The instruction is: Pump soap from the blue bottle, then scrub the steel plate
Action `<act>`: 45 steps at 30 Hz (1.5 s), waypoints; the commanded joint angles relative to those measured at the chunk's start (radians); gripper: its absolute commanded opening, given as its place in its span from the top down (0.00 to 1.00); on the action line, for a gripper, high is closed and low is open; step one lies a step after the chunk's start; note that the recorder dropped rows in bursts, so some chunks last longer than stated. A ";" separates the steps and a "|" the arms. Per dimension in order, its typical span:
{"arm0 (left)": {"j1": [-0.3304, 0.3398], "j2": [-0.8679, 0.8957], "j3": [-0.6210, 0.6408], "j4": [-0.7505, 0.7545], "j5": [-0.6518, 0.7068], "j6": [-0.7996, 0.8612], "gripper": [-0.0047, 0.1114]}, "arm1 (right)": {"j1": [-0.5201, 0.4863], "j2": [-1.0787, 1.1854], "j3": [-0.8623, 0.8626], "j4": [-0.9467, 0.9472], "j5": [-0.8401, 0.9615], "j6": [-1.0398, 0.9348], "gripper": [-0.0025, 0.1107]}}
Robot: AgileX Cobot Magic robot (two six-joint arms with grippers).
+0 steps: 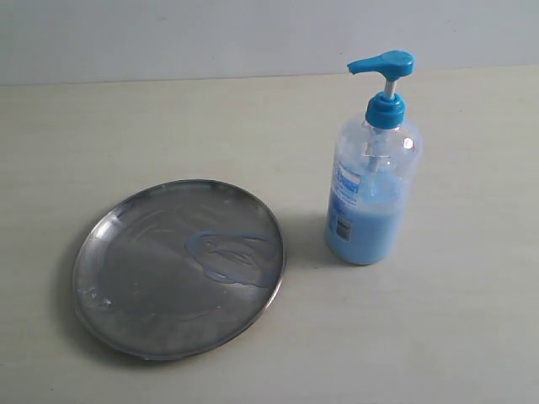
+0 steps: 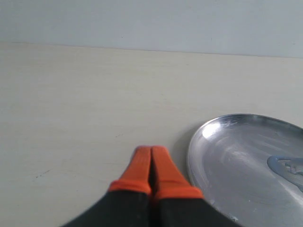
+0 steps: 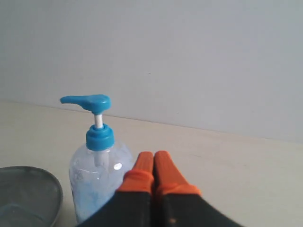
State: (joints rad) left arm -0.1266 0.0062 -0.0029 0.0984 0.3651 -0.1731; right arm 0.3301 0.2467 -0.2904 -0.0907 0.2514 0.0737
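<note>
Soap point(image 1: 221, 249) on the steel plate point(image 1: 135, 278); scrubbing seems left to do
Blue bottle point(image 1: 373, 202) just beside the plate; left gripper point(image 2: 151, 153) and right gripper point(image 3: 154, 158) pinched closed, empty

On the pale cream table point(image 1: 446, 337) we've got the steel plate point(image 1: 135, 286) lying flat over on the left, and the blue bottle point(image 1: 370, 210) standing upright to its right, near it but not touching.
</note>
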 commanded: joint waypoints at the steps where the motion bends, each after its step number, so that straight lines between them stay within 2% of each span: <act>1: 0.003 -0.006 0.003 -0.008 -0.009 0.004 0.96 | -0.065 -0.070 0.069 0.012 0.010 0.001 0.98; 9: 0.003 -0.006 0.003 -0.008 -0.009 0.004 0.96 | -0.181 -0.179 0.175 0.037 0.008 0.004 0.98; 18: 0.003 -0.006 0.003 -0.008 -0.009 0.004 0.96 | -0.260 -0.247 0.281 0.037 0.008 0.008 0.98; 45: 0.003 -0.006 0.003 -0.008 -0.009 0.004 0.96 | -0.269 -0.247 0.290 0.032 0.023 0.004 0.98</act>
State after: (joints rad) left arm -0.1266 0.0062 -0.0029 0.0984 0.3651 -0.1731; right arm 0.0675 0.0068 -0.0053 -0.0606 0.2747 0.0776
